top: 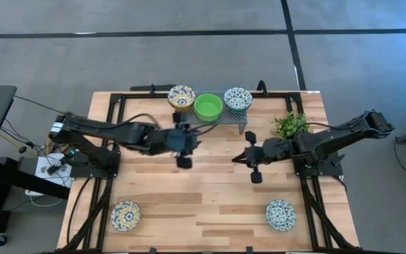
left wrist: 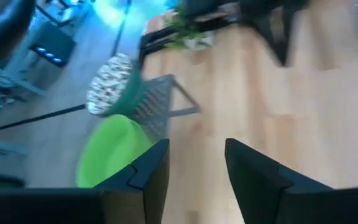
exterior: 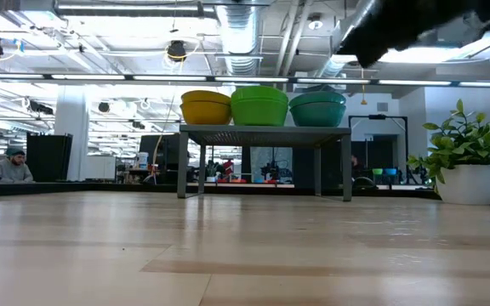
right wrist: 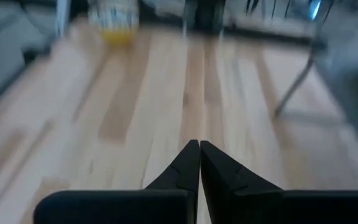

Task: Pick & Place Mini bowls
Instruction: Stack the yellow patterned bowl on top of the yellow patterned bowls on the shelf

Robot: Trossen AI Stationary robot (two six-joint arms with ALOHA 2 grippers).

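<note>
On the grey rack (top: 217, 116) at the table's far edge, three mini bowls are lined up: a yellow-toned patterned bowl (top: 181, 97), a plain green bowl (top: 208, 106) in the middle, and a blue-patterned bowl (top: 237, 98). Seen from table level, their outsides read yellow (exterior: 206, 107), green (exterior: 259, 104) and teal (exterior: 317, 109), touching side by side.

The left gripper (top: 182, 144) is held just in front of the rack, nearest the green bowl. Its fingers (left wrist: 156, 174) are spread apart with nothing between them, bare wood (left wrist: 278, 124) showing through the gap. In the left wrist view the green bowl (left wrist: 107, 152) sits just ahead of the fingers, with the patterned bowl (left wrist: 109, 84) beyond it on the rack (left wrist: 160, 102).

The right gripper (top: 253, 156) is held over mid-table, beside the rack's near right leg and close to the small plant (top: 290, 125). Its fingers (right wrist: 188, 165) are pressed together, nothing gripped.

Two more patterned bowls are set well in front of both grippers, at the table's near corners: one on the left (top: 125, 215), one on the right (top: 280, 214).

A seated person (exterior: 11, 166) is visible in the room behind the table (top: 210, 201).
</note>
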